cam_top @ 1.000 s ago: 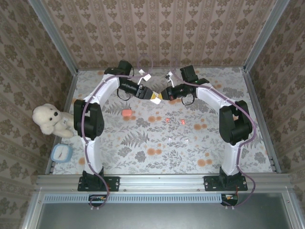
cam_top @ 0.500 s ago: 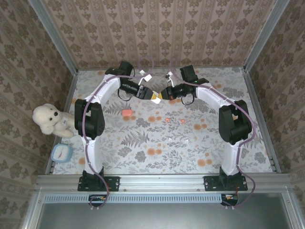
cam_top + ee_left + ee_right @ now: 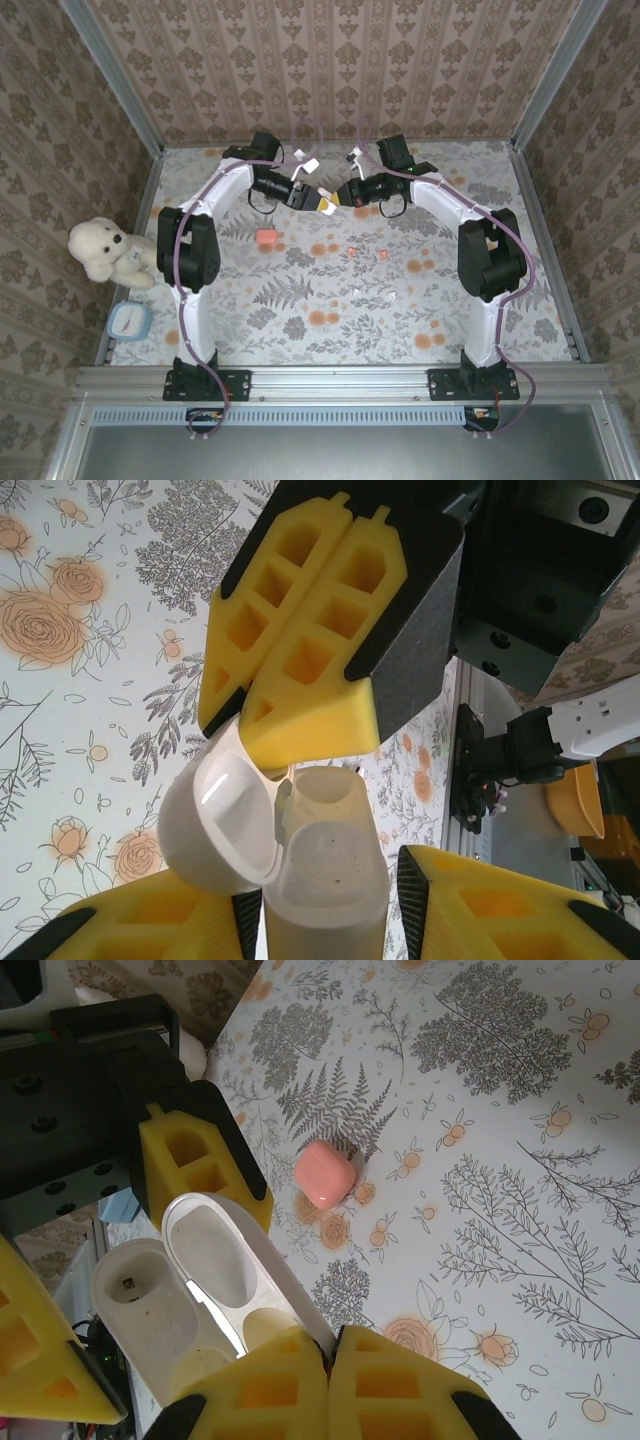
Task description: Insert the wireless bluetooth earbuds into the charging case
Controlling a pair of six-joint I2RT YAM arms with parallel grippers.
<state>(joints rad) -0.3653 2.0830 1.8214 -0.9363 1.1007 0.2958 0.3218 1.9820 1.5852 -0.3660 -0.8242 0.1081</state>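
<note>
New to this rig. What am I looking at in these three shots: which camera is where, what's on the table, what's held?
Two robot arms are bolted at the near edge of a table, each ending in a two-finger gripper. The wide shot looks down from above and behind them. The close-ups come from cameras on the left and right wrists. The right gripper is shut on the lid of an open white case. The left gripper straddles its body; clamped or not, I can't tell. On the table lie a pink case, two red buds and two white buds. A teddy and a blue-rimmed object sit by the left rail.
</note>
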